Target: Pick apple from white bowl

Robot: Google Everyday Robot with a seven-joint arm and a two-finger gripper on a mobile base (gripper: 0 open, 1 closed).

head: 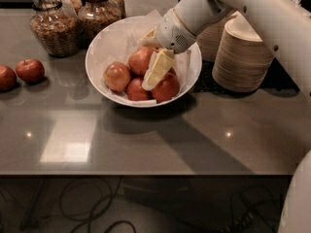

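Note:
The white bowl (104, 45) stands at the back middle of the grey counter, lined with white paper and holding several apples. The apple (117, 76), red-orange with a pale streaky blush, lies at the bowl's left side. Darker red apples (166, 87) lie to its right. My gripper (156, 72), pale yellow at the end of the white arm, reaches down from the upper right into the bowl. It lies over the middle apples, just right of the pale-blushed apple.
Two small red apples (30, 70) lie on the counter at the far left. Glass jars (52, 28) stand behind the bowl on the left. A stack of beige paper bowls (243, 57) stands to the right of the bowl. The counter's front edge (146, 174) runs below.

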